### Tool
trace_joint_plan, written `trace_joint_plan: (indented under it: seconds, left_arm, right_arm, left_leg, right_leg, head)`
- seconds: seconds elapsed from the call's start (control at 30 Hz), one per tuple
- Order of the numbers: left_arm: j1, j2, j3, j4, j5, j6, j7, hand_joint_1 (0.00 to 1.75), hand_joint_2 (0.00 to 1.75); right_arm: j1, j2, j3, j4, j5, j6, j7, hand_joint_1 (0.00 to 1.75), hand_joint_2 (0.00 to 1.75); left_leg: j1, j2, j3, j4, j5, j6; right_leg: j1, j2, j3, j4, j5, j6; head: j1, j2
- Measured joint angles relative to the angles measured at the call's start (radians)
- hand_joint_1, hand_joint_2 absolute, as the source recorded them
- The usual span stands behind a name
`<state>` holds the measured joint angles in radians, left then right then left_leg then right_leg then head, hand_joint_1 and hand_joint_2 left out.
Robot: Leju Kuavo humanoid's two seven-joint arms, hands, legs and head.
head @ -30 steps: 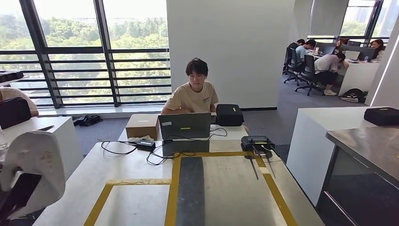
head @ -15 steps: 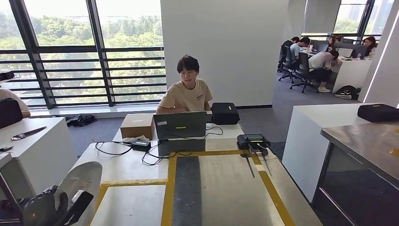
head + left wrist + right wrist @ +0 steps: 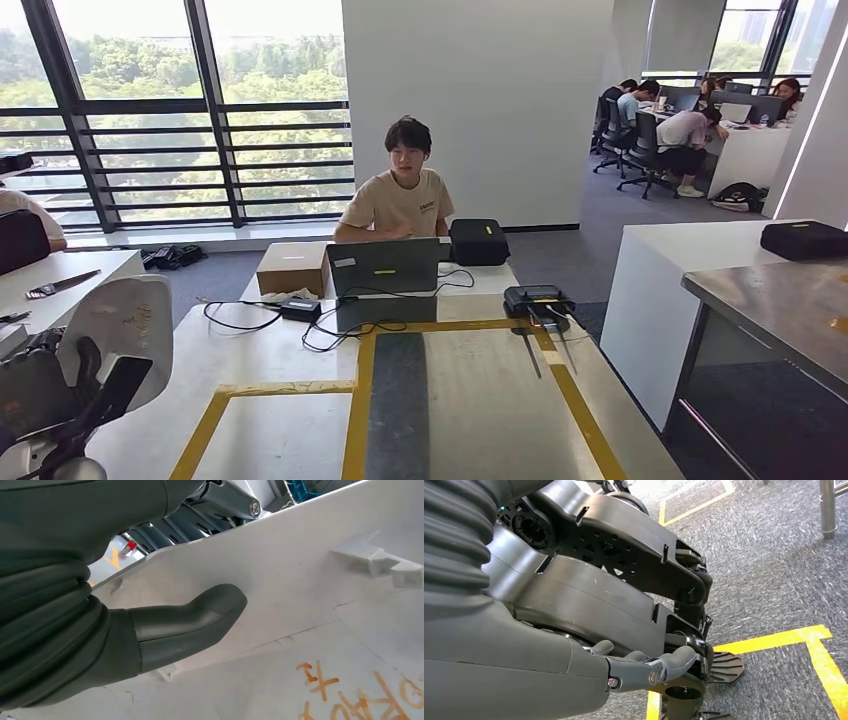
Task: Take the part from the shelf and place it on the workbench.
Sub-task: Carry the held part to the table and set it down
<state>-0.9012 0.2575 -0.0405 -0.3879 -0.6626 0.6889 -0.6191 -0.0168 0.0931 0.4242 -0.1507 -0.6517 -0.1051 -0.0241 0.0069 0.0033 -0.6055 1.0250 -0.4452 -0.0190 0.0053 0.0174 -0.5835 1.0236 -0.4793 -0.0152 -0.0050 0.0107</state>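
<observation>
White part (image 3: pixel 125 325), yellow-taped grey workbench (image 3: pixel 470 400).

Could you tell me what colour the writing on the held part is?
Orange, on the white part; clearest in the left wrist view.

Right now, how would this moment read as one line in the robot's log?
left hand: holds white part | right hand: hangs empty, fingers apart | workbench: ahead | part not yet placed

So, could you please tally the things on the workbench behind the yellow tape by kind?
Laptop: 1
Cardboard box: 1
Black case: 1
Black device with antennas: 1
Black power adapter: 1
Total: 5
</observation>
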Motion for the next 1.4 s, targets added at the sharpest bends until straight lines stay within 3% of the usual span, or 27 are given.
trace_joint_plan:
  seconds: [0.3,0.43,0.67,0.93,1.23,1.4]
  left_arm:
    - [-0.005,-0.002,-0.001,-0.005,-0.033,0.005,0.016,1.75,1.75]
    - [-0.006,-0.013,-0.008,-0.008,-0.122,0.004,0.077,1.75,1.75]
    - [-0.034,-0.110,-0.080,0.025,-0.262,-0.047,0.217,1.75,1.75]
    - [-0.043,-0.196,-0.162,0.059,-0.337,-0.080,0.278,1.75,1.75]
    - [-0.043,-0.207,-0.188,0.086,-0.345,-0.092,0.275,1.75,1.75]
    - [-0.040,-0.201,-0.215,0.099,-0.399,-0.136,0.348,1.75,1.75]
  right_arm:
    - [0.000,0.003,0.000,0.000,-0.001,0.000,-0.009,0.00,1.75]
    - [-0.001,0.003,0.000,0.000,0.006,-0.005,-0.002,0.00,1.75]
    - [-0.005,0.003,0.009,0.000,0.022,0.000,0.004,0.00,1.75]
    - [-0.006,0.003,0.017,0.000,0.019,0.000,-0.004,0.00,1.75]
    - [-0.003,0.003,0.017,0.000,0.017,0.000,0.002,0.00,1.75]
    - [-0.003,0.002,0.018,0.000,0.016,0.008,0.011,0.00,1.75]
  left_leg:
    - [0.000,0.000,0.000,0.000,0.000,0.000]
    - [0.000,0.000,0.000,0.000,0.000,0.000]
    - [0.000,-0.004,0.000,0.000,0.000,0.000]
    - [-0.001,-0.002,0.000,0.000,0.000,0.001]
    - [-0.001,-0.002,0.000,-0.001,0.000,0.000]
    - [-0.001,-0.002,0.000,-0.001,0.000,0.000]
  right_leg:
    - [0.000,-0.001,0.000,0.000,0.000,0.000]
    - [0.000,-0.001,0.000,0.000,0.000,0.000]
    - [-0.001,-0.003,0.001,0.000,0.000,0.000]
    - [-0.001,-0.002,0.001,0.000,0.000,0.000]
    - [-0.001,-0.002,0.000,0.000,0.000,0.000]
    - [-0.001,-0.002,0.000,0.000,0.000,0.000]
  head:
    - [0.000,0.000]
    - [0.000,0.000]
    - [0.000,0.000]
    - [0.000,0.000]
    - [0.000,0.000]
    - [0.000,0.000]
